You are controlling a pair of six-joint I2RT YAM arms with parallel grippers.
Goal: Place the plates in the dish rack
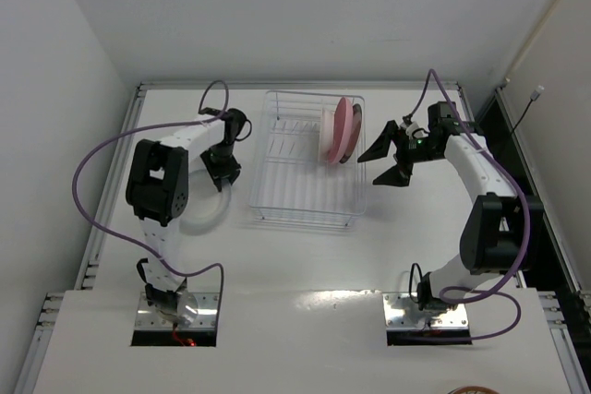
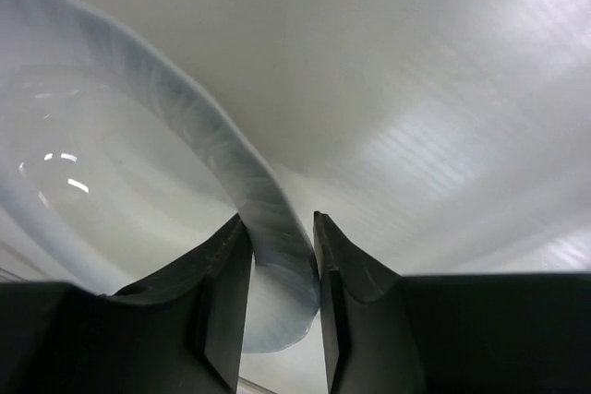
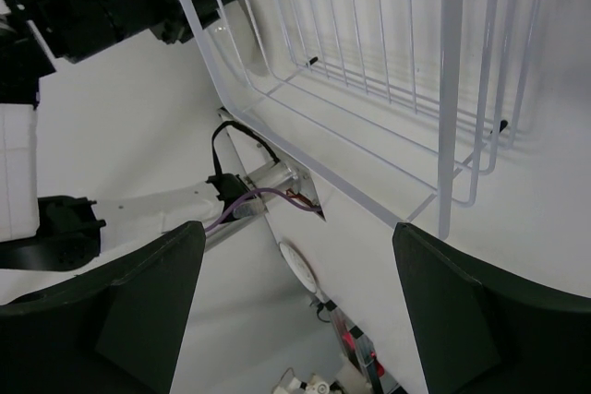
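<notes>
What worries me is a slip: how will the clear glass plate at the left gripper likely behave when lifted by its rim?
Probably stiff: the clear glass plate looks thick-rimmed and rigid. Likely slippery, since its glossy rim sits between the left gripper's smooth fingers. Held at one edge only, it may swing or tilt, and looks breakable if dropped.

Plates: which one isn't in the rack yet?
The clear glass plate, lying flat on the table with the left pincer straddling its rim. The pink plate and the white plate beside it stand upright in the rack.
</notes>
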